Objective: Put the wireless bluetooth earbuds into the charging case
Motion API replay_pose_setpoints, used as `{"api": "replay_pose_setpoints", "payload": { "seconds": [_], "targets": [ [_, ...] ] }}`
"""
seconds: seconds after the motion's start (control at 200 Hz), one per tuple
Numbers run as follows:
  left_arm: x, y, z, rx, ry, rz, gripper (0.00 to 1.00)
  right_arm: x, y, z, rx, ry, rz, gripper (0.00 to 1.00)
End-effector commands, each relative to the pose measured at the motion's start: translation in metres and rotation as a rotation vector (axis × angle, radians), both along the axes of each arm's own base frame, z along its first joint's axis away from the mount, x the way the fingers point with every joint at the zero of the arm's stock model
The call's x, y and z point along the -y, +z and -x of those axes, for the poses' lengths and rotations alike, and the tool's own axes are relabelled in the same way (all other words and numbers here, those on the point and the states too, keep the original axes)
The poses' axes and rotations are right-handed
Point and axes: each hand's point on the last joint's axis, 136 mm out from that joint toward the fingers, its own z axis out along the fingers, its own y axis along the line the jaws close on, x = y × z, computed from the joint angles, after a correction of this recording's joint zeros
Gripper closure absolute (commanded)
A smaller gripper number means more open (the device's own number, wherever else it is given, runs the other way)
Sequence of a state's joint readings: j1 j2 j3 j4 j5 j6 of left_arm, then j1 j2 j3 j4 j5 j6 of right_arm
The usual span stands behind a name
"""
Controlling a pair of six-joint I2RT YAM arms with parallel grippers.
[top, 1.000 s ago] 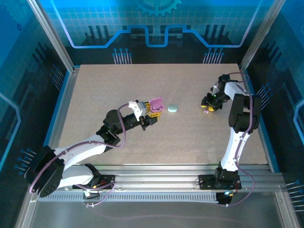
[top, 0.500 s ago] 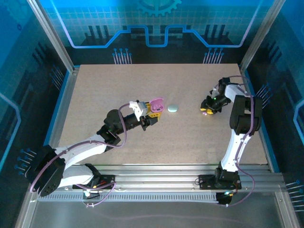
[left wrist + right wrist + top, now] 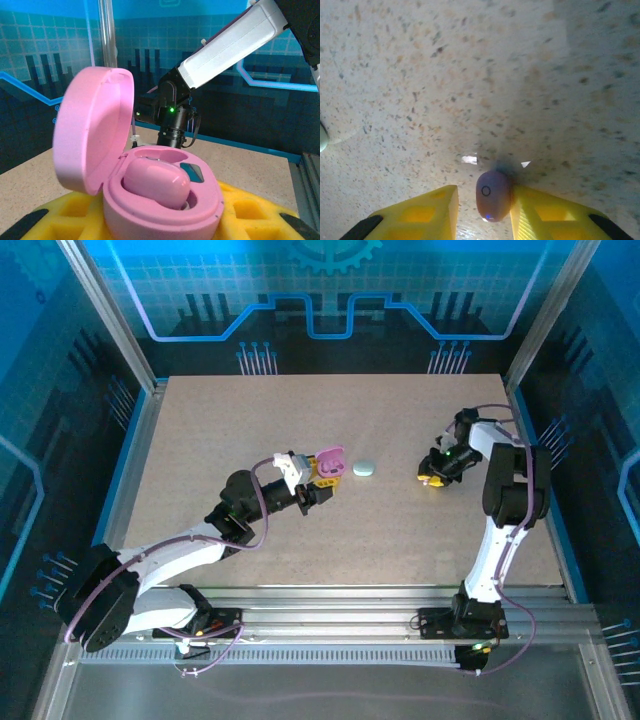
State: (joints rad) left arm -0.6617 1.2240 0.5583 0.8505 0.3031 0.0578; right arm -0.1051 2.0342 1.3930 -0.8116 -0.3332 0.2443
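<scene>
Left end effector (image 3: pixel 322 472) sits mid-tabletop (image 3: pixel 250 410), clamped on the pink charging case (image 3: pixel 328 459), and the wrist view shows that case resting between the yellow fingers (image 3: pixel 250 215). Its lid (image 3: pixel 92 130) is swung wide open, standing up on the left side. One pink earbud (image 3: pixel 156 182) is already nestled in the case, and beside it you can just see a darker opening at the rim of the well.

Just to the right of the case, a small mint-green round piece (image 3: pixel 365 469) lies flat on the tabletop, apart from both arms.

Over on the right, the right end effector (image 3: pixel 433 474) is down low at the surface. From its wrist camera, the loose earbud (image 3: pixel 492 195), pale pinkish with a tiny ring mark on it, lies on the speckled tabletop right between the two yellow fingers (image 3: pixel 427 210). It touches the finger on the right of that view, while a slim gap shows on the other side. So the jaws are narrow but not clamped; no grip on it yet. The mint-green piece peeks in at the left edge of this view.
</scene>
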Motion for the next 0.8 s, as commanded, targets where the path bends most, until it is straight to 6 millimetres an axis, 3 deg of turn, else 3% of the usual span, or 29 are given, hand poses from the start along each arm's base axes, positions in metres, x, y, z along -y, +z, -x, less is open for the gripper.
{"api": "replay_pose_setpoints", "payload": {
  "seconds": [0.0,0.16,0.515,0.795],
  "targets": [
    [0.004,0.006,0.004,0.022,-0.022,0.017,0.68,-0.013,0.015,0.006,0.020,0.056,0.006,0.66],
    [0.004,0.005,0.003,0.020,-0.022,0.017,0.68,-0.022,0.020,0.006,0.041,0.103,0.022,0.65],
    [0.004,0.007,0.003,0.021,-0.023,0.017,0.68,-0.009,0.029,0.001,0.043,0.125,0.170,0.64],
    [0.004,0.008,0.004,0.024,-0.022,0.014,0.68,-0.020,0.039,-0.008,0.097,0.136,0.184,0.60]
  ]
}}
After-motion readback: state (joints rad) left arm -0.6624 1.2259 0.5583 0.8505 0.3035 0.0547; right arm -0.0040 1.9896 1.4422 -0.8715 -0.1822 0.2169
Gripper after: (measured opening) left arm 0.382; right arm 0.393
